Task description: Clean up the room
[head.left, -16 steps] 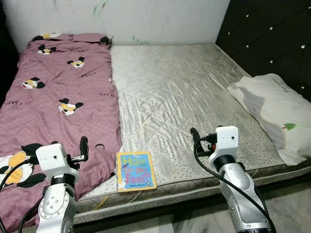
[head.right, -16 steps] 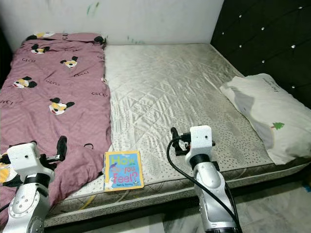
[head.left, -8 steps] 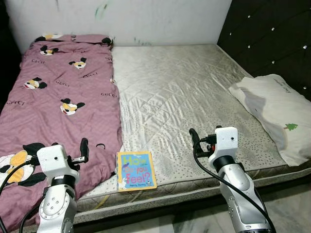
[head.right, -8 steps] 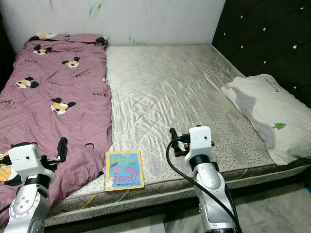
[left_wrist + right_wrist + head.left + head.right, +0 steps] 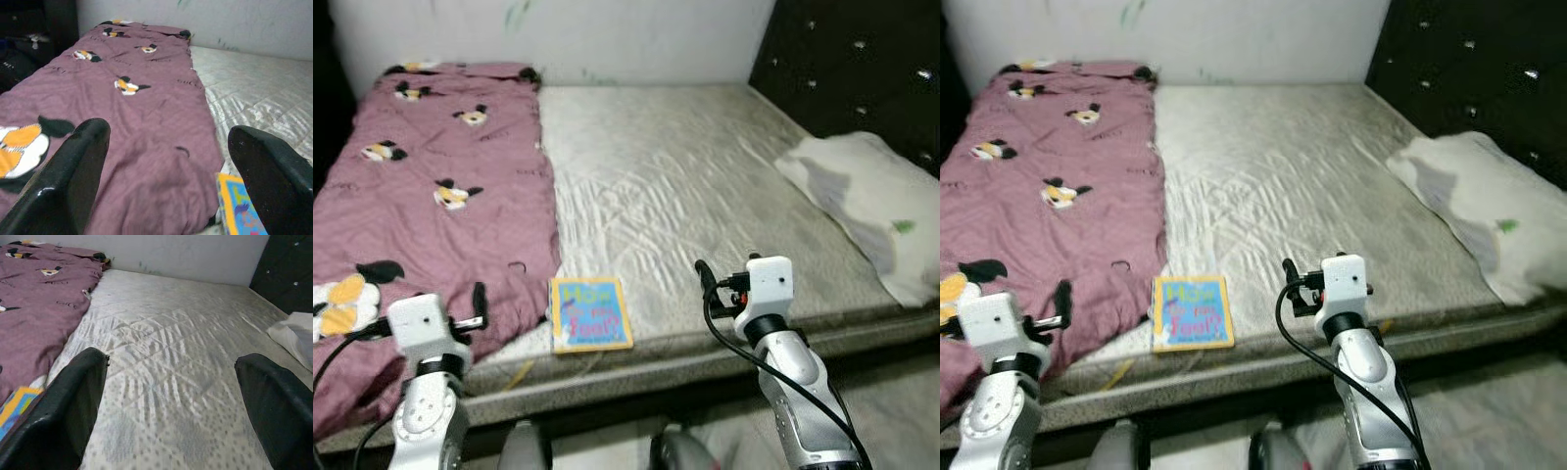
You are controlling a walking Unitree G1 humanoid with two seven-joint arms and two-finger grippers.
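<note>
Book flat on near edge of bed, cover up, just right of blanket edge. Book between both grippers, touching neither. Left gripper near-left of book, over blanket's near part, fingers spread wide, empty. Right gripper right of book, over bare mattress, fingers spread wide, empty. Pillow at right side of bed, by dark headboard, well apart from book. Head views blurred.
</note>
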